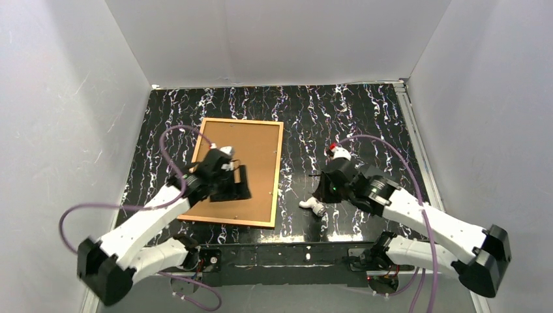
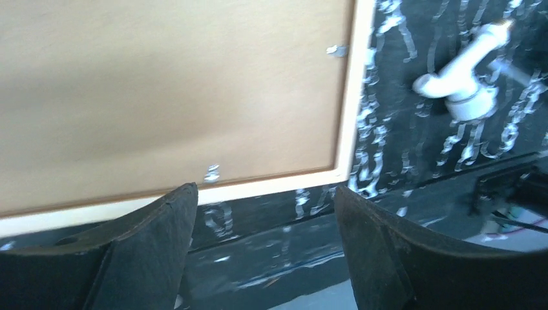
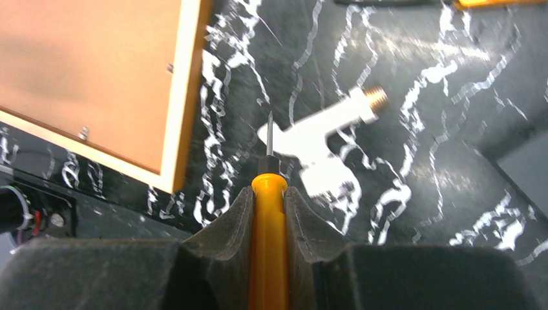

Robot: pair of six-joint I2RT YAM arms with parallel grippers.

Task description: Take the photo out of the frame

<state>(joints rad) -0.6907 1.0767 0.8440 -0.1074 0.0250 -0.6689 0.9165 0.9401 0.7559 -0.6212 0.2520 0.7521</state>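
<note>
Lying face down on the black, white-veined table [image 1: 365,111], the frame [image 1: 251,140] shows only its tan cork-like back inside a thin wooden rim, so the photo itself cannot be seen. It sits toward 10 o'clock from the table's middle, long sides running near to far. In the top view the left pincer [image 2: 265,189] hangs over the near right part of that back. From its own wrist camera, the frame's near right corner lies just beyond the right fingertip, with the tan board filling everything from 9 to 12 o'clock. This pincer is spread wide, its two dark fingers [image 2: 152,239] well apart with nothing between them but dark surface below. The right pincer [image 3: 268,190] stands well clear of the frame, which lies at its 9 o'clock in the top view and at 10 o'clock in its wrist view. It is pressed together on an orange-handled tool [image 3: 268,258], whose thin metal tip points out ahead. A white pistol-shaped piece [image 3: 323,139] with a brass end lies on the table to the right of that tip, and it is unclear whether the tip touches it. Counted: one frame, two orange-handled tools, one white piece, two pincers.
</note>
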